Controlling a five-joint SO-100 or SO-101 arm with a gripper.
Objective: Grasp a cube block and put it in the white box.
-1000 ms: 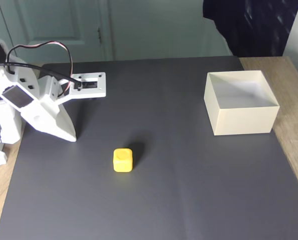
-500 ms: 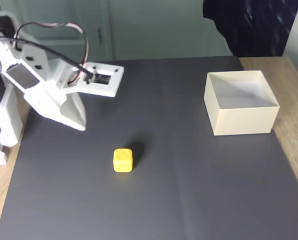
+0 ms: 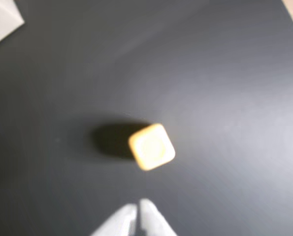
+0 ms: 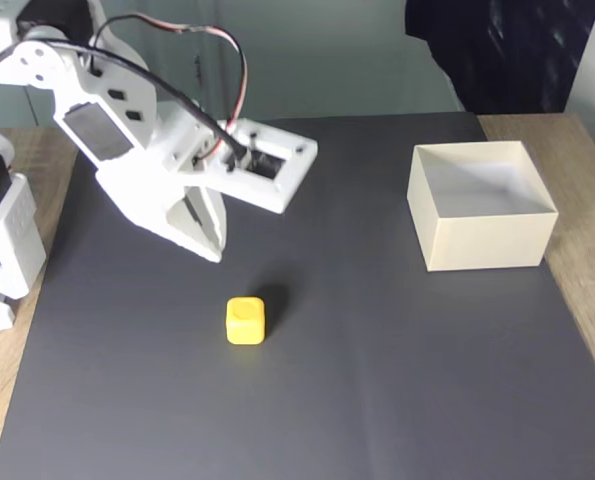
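Dark grey mat on a wooden bench (image 4: 575, 262), arm raised above it.
We see the yellow, round-edged cube block (image 4: 245, 321) lying left of the white box (image 4: 482, 243); jaws together.

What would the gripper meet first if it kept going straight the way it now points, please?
Probably the cube block: in the wrist view it lies just ahead of the gripper, whose tips are together. In the fixed view the gripper sits above the mat, so it might reach the mat short of the block.
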